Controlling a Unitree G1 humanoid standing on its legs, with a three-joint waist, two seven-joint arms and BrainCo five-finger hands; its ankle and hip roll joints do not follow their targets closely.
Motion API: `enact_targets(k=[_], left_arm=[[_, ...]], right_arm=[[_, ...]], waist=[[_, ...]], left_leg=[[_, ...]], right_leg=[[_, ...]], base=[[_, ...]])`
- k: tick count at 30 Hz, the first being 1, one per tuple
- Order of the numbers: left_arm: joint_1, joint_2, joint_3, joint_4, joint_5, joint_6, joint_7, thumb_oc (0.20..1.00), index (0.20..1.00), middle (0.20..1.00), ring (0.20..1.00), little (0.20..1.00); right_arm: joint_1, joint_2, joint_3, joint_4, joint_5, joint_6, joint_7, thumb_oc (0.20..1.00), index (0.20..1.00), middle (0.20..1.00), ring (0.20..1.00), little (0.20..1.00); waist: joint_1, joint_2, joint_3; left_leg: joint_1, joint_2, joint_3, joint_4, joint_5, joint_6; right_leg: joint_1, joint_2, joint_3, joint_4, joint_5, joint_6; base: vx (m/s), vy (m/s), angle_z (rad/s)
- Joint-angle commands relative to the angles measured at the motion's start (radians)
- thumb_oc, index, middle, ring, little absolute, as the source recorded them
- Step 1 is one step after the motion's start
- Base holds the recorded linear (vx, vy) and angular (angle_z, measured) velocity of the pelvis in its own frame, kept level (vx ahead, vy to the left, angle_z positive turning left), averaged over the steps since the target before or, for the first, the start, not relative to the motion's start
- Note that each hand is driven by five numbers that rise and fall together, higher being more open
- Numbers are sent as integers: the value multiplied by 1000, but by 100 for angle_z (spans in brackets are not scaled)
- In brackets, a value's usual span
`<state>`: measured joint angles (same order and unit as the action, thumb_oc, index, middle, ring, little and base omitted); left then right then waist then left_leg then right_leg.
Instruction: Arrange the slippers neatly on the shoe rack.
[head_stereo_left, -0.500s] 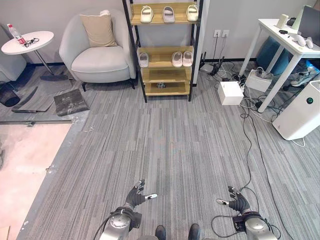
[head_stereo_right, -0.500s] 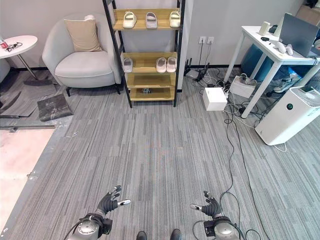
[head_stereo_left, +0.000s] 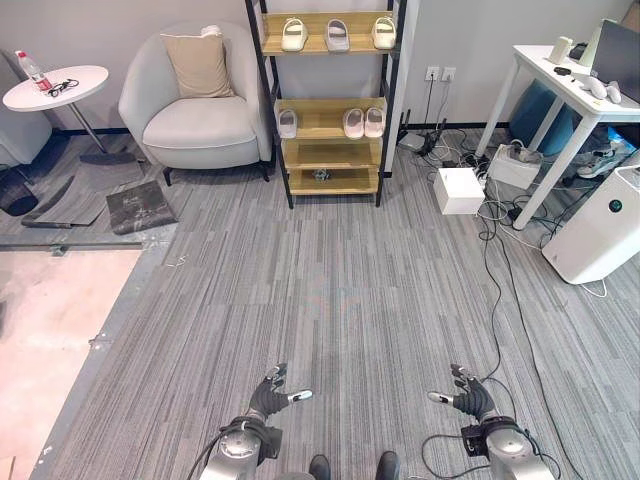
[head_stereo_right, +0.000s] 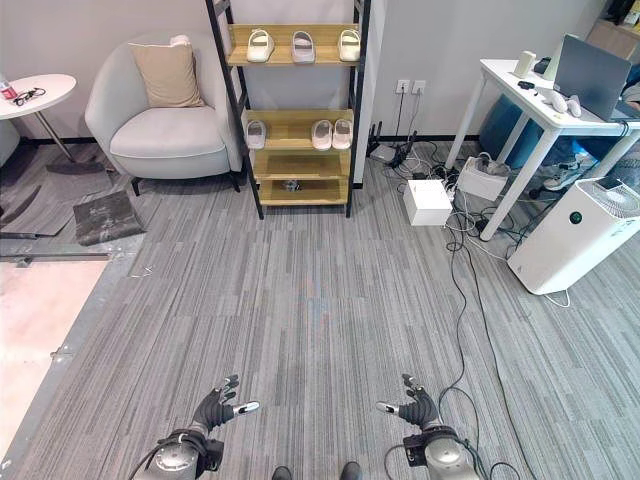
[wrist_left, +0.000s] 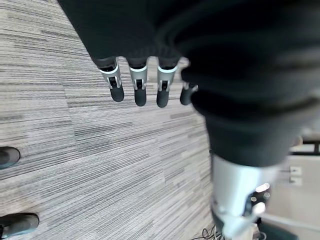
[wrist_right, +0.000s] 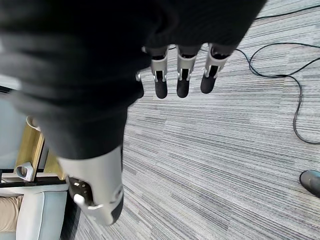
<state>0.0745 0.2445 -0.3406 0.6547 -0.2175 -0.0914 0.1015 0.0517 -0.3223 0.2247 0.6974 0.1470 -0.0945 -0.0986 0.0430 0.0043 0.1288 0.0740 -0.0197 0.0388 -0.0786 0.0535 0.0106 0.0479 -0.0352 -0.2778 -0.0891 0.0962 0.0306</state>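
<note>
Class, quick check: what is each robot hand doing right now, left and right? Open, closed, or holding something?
Left robot hand: open, fingers relaxed, holding nothing, above the carpet.
Right robot hand: open, fingers relaxed, holding nothing.

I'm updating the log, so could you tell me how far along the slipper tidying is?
Six slippers already sit on the shoe rack: three on the top shelf, spaced apart, and three on the second shelf, one apart from a close pair. The left hand and right hand are open and empty, far back over the carpet. Evening out the spacing may remain.
</note>
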Motion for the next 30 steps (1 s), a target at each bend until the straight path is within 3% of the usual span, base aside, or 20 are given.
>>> enact_targets(k=[1,30], left_arm=[[-60,-13,25,41,-16,-34,17,1000,1000,1000,1000,1000],[-47,-10,39,37,-56,-27,10,1000,1000,1000,1000,1000]], right_arm=[[-26,-3,9,-51,-9,-26,-8,1000,1000,1000,1000,1000],[-32,8,37,-59,-5,-17,8,1000,1000,1000,1000,1000]], waist=[[11,-31,-13],[8,-32,5]], left_leg=[[-4,19,-65,-7,-45,-54],[0,14,-65,-9,-47,-52]], right_leg=[[74,-56,-2,2,-128,86],[83,-62,-11,2,-126,87]], base=[[0,0,0],[-1,1,0]])
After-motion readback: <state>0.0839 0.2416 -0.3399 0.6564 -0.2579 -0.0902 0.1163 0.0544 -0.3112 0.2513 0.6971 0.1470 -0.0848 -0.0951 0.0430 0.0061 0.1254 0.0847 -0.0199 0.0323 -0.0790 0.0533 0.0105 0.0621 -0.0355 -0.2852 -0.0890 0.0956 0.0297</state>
